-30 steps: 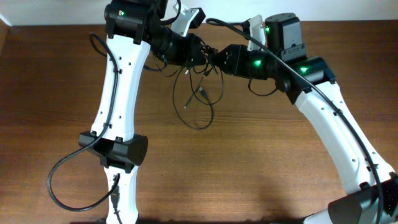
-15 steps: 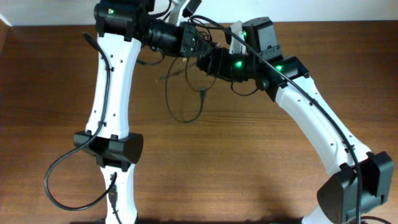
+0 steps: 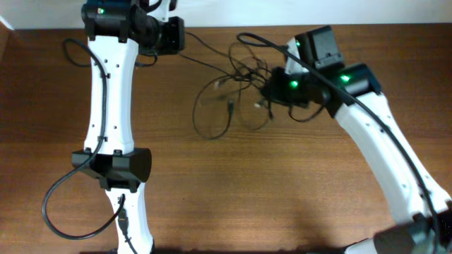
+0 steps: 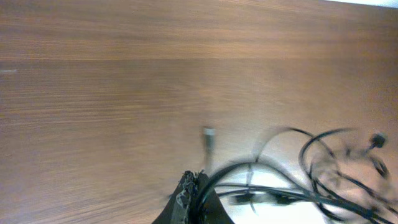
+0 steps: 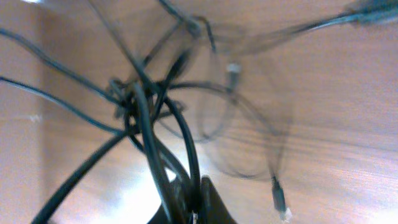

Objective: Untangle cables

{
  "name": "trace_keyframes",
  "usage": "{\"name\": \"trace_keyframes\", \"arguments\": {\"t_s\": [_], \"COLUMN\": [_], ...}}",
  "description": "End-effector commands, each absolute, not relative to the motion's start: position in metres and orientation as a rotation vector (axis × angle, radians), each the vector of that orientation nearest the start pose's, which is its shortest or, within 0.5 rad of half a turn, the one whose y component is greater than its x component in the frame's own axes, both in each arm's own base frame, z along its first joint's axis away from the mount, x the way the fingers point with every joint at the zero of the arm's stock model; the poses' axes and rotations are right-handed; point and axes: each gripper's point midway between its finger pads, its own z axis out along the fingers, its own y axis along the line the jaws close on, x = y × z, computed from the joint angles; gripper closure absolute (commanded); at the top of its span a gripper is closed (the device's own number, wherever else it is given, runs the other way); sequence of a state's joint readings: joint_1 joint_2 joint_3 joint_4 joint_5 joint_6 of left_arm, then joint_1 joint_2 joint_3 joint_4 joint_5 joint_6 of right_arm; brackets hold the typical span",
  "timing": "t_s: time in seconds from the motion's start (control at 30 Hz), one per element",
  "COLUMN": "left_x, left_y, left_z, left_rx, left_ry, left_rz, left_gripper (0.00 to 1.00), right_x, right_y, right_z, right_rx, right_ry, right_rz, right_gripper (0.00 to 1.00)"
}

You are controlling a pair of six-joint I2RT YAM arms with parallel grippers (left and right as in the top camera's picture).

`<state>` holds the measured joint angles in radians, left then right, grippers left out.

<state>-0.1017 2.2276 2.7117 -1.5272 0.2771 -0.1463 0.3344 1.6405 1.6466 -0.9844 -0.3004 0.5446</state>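
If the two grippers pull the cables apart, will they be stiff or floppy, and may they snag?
Probably floppy: the cables curve in loose loops between the left gripper and the right gripper. Being very thin, they look light. Several strands cross in one knot, so pulling may tighten it.

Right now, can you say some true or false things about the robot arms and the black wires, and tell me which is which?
1. The left gripper and the right gripper are both shut on the cables. True.
2. The cables lie in neat straight rows. False: they are a looped tangle between the two grippers.
3. The table is brown wood. True.
4. The tangle sits at the near edge, by the arms' bases. False: it is toward the far side of the table.
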Motion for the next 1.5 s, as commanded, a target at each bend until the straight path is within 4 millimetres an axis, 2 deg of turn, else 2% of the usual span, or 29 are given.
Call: {"name": "trace_keyframes", "arguments": {"t_s": [0.0,0.13,0.17,0.23,0.33,0.5,0.53,0.57,0.63,0.67,0.73,0.8,0.9,1.03,1.13,1.17,1.27,1.33,1.37,1.47], "left_x": [0.488,0.483,0.481,0.477,0.470,0.464,0.464,0.466,0.468,0.469,0.470,0.473,0.475,0.471,0.454,0.446,0.413,0.386,0.368,0.328], "left_y": [0.008,0.041,0.051,0.071,0.099,0.125,0.126,0.120,0.113,0.110,0.102,0.093,0.092,0.092,0.092,0.100,0.145,0.189,0.217,0.275], "left_z": [0.302,0.305,0.304,0.303,0.302,0.303,0.302,0.300,0.299,0.299,0.299,0.298,0.299,0.297,0.296,0.301,0.329,0.344,0.349,0.358], "left_rx": [-0.255,-0.337,-0.363,-0.416,-0.514,-0.584,-0.587,-0.578,-0.560,-0.543,-0.517,-0.442,-0.416,-0.415,-0.433,-0.504,-0.749,-0.945,-1.063,-1.269], "left_ry": [2.529,2.509,2.511,2.515,2.506,2.495,2.496,2.506,2.514,2.518,2.524,2.543,2.540,2.558,2.605,2.591,2.480,2.377,2.317,2.180], "left_rz": [0.114,0.292,0.301,0.318,0.335,0.354,0.340,0.280,0.237,0.238,0.228,0.191,0.186,0.188,0.194,0.207,0.251,0.271,0.292,0.329], "left_gripper": [1.00,1.00,1.00,1.00,1.00,1.00,1.00,1.00,1.00,1.00,1.00,1.00,1.00,1.00,1.00,1.00,1.00,1.00,1.00,1.00], "right_x": [0.365,0.332,0.324,0.314,0.311,0.310,0.313,0.318,0.321,0.322,0.323,0.325,0.327,0.327,0.327,0.327,0.327,0.327,0.326,0.325], "right_y": [0.098,0.034,0.014,-0.010,-0.024,-0.047,-0.041,-0.022,0.000,0.009,0.039,0.056,0.062,0.062,0.062,0.062,0.062,0.062,0.062,0.062], "right_z": [0.266,0.308,0.315,0.324,0.325,0.316,0.315,0.314,0.307,0.302,0.291,0.284,0.276,0.276,0.276,0.276,0.276,0.276,0.275,0.275], "right_rx": [0.290,0.460,0.514,0.554,0.559,0.595,0.560,0.448,0.354,0.325,0.219,0.156,0.138,0.138,0.138,0.138,0.138,0.139,0.140,0.142], "right_ry": [2.528,2.408,2.379,2.353,2.358,2.385,2.394,2.415,2.458,2.487,2.554,2.590,2.622,2.621,2.622,2.622,2.622,2.623,2.626,2.633], "right_rz": [0.220,0.134,0.110,0.118,0.196,0.243,0.316,0.445,0.549,0.569,0.615,0.620,0.601,0.601,0.601,0.601,0.601,0.601,0.602,0.603], "right_gripper": [0.96,0.96,0.96,0.96,0.96,0.96,0.96,0.96,0.96,0.96,0.96,0.96,0.96,0.96,0.96,0.96,0.96,0.96,0.96,0.96]}}
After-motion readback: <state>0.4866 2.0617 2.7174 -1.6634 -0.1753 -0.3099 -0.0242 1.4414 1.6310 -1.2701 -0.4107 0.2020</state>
